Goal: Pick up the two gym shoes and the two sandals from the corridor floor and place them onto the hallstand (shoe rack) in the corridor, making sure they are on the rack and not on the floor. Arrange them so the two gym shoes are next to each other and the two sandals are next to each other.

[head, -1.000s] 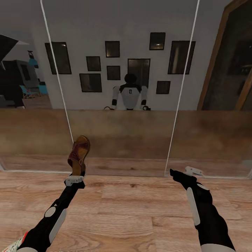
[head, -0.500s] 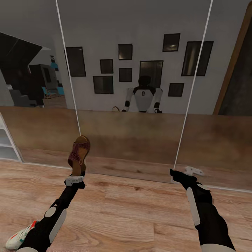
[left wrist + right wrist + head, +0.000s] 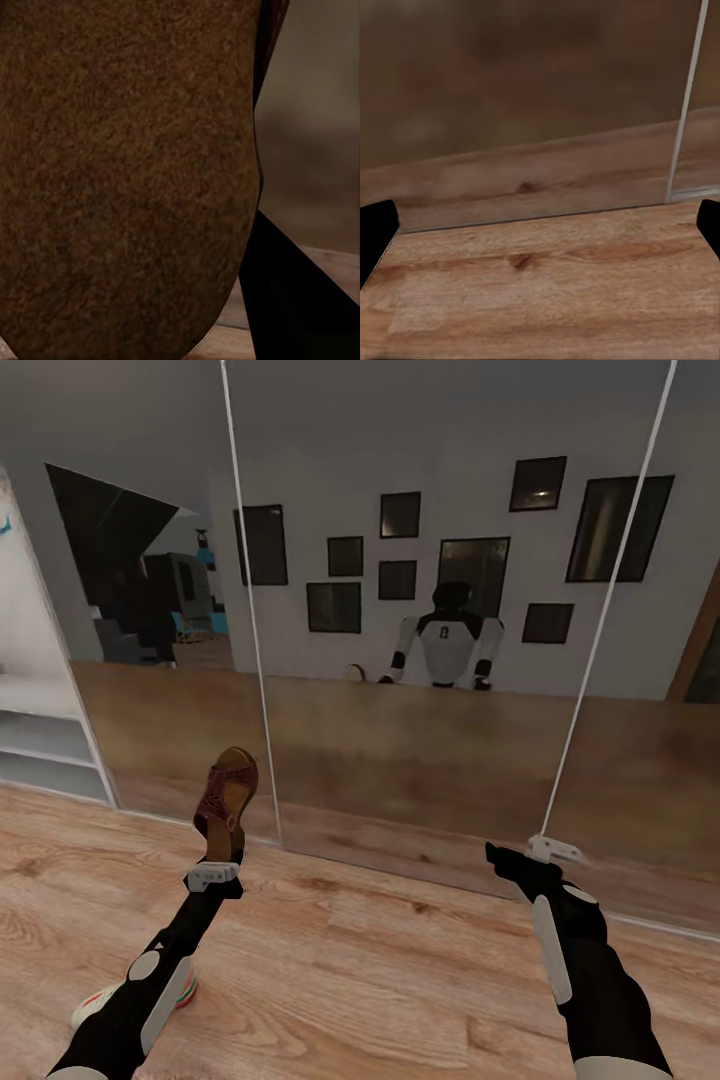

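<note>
Left gripper [image 3: 222, 857]: fingers closed on the heel end of a brown open-toe sandal with a dark reddish-brown strap [image 3: 226, 797], held off the floor, long axis roughly upright, toe uppermost. In the left wrist view its brown sole [image 3: 127, 180] sits hard against the lens.

Right gripper [image 3: 520, 860]: fingers spread wide, empty, above the light brown wood-plank corridor floor [image 3: 380, 970].

The pale grey hallstand shelving [image 3: 40, 745] lies to the left of the held sandal, well apart, so the carrying arm is the nearer one. One white gym shoe with red-orange accents [image 3: 135, 1000] lies on the floor beside the left forearm.

Mirrored wall panels [image 3: 420, 660] stand close ahead; open floor lies leftward.
</note>
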### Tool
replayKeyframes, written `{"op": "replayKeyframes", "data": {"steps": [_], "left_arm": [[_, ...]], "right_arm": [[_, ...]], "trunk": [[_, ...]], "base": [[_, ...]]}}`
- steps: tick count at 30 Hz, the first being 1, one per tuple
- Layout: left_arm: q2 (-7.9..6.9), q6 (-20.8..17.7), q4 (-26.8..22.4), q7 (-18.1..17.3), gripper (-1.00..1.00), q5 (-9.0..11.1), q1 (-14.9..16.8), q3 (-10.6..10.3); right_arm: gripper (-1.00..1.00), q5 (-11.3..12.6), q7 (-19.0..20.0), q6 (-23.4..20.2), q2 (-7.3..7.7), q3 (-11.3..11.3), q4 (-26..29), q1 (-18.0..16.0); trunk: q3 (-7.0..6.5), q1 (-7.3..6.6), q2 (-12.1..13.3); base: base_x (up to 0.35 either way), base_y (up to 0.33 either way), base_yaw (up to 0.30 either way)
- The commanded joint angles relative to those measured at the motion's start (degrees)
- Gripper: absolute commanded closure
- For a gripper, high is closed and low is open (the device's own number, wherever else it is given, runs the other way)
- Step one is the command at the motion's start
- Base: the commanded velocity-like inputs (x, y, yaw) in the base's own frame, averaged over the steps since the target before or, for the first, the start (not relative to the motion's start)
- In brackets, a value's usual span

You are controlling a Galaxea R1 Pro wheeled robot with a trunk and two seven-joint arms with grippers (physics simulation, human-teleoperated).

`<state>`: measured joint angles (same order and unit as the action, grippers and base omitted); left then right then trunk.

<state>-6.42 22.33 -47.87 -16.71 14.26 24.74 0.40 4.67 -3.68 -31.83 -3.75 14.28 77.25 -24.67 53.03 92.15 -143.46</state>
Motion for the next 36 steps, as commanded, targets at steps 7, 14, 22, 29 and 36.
{"op": "replayKeyframes", "data": {"steps": [7,14,22,29,36], "left_arm": [[-0.06,-0.01,0.06,-0.43,1.00,0.56,0.05,0.09],[-0.08,-0.01,0.06,-0.38,1.00,0.51,0.05,0.12],[-0.33,-0.08,-0.02,-0.32,1.00,0.24,0.05,7.42],[-0.48,-0.23,0.05,-0.26,1.00,0.04,0.05,9.05],[-2.58,-0.35,0.39,-0.33,1.00,0.06,0.05,9.26]], "right_arm": [[-1.00,0.51,-0.36,-0.25,-0.03,0.04,0.08,-0.02],[-1.00,0.51,-0.36,-0.25,-0.10,-0.04,0.08,-0.02],[-1.00,0.59,-0.51,-0.25,-0.11,-0.05,-0.28,-0.02],[-1.00,0.60,-0.44,-0.25,-0.11,-0.11,-0.41,-0.02],[-1.00,0.66,-0.49,-0.27,-0.20,-8.90,-0.41,-0.02]], "trunk": [[-0.35,-0.01,-0.02],[-0.54,-0.01,-0.02],[-0.55,-0.01,-0.02],[-0.55,-0.01,-0.02],[-0.55,-0.01,-0.02]], "base": [[0.000,0.000,0.242],[0.000,0.000,0.272],[0.000,0.000,0.294],[0.000,0.000,0.295],[0.000,0.000,0.295]]}}
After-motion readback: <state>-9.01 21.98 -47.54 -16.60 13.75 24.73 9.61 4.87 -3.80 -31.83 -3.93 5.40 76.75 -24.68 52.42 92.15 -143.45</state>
